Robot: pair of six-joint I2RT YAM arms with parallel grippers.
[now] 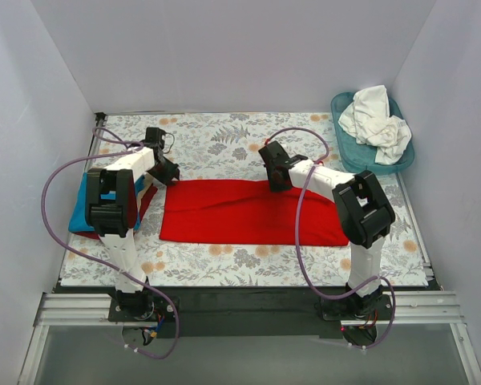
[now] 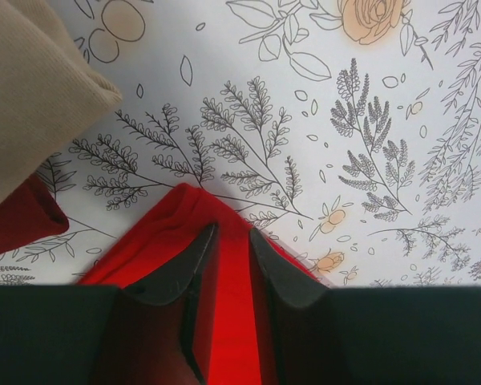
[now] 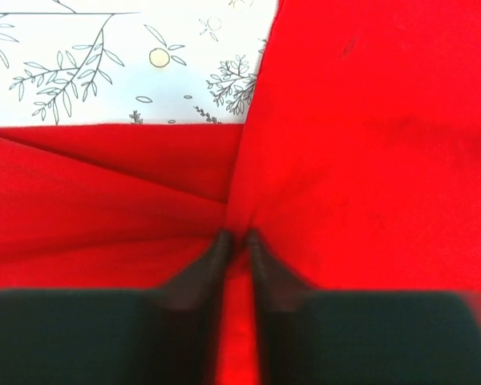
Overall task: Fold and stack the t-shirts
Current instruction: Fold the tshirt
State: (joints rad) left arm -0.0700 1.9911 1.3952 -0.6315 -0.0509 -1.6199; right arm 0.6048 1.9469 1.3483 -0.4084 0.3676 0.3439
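A bright red t-shirt [image 1: 248, 216] lies flat as a wide rectangle in the middle of the table. My left gripper [image 1: 168, 171] is at its far left corner. In the left wrist view the jaws [image 2: 232, 233] stand close together with the red cloth [image 2: 184, 208] between them. My right gripper [image 1: 274, 183] is at the shirt's far edge. In the right wrist view its fingertips [image 3: 236, 237] pinch a fold of the red cloth [image 3: 369, 144]. A folded turquoise t-shirt [image 1: 80, 207] lies at the left on another red piece. White t-shirts [image 1: 377, 120] lie crumpled at the far right.
The white shirts sit in a teal plastic basket [image 1: 349, 152] in the far right corner. A floral table cloth [image 1: 224, 136] covers the table. White walls close in the left, back and right. A tan-looking cloth [image 2: 32, 88] over dark red cloth shows at the left of the left wrist view.
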